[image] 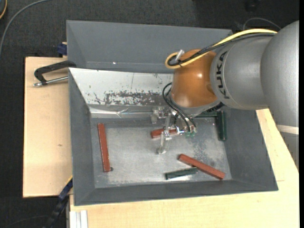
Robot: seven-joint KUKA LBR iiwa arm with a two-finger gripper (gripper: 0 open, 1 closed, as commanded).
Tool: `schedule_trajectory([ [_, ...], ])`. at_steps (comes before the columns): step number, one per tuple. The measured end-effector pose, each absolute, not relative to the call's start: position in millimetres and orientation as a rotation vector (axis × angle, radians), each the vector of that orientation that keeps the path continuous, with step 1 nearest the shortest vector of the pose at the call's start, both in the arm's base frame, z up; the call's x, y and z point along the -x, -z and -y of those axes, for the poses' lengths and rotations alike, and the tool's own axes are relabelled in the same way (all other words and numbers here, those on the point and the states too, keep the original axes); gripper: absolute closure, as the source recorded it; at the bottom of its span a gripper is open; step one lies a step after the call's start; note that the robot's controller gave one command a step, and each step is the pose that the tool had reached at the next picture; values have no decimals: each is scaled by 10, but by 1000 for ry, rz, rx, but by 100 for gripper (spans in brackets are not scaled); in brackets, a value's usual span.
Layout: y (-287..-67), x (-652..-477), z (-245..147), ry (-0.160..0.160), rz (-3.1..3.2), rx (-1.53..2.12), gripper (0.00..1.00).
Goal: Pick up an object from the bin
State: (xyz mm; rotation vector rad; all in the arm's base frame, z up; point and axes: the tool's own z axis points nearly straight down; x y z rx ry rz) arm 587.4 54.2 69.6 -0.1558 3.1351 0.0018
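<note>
Hand (164,137) by small red block (156,134), centre of bin (81,141); grip state can't tell. Grasp step, prob. Next: confirm hold, lift straight.

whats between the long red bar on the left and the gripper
In the camera view, bare bin floor from the red bar up to a small red piece right beside the gripper.

The arm (259,70) reaches in from the right, orange wrist cover (192,84) tilted down, gripper (163,144) low at mid-scene.
</note>
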Motion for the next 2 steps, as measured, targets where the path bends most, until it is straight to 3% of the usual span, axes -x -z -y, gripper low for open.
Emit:
schedule_trajectory([
  [1, -710, -5875, -543, -4, -3134, 155, 100],
  [2, -2280, -5838, -406, 1, -3099, 418, 100],
])
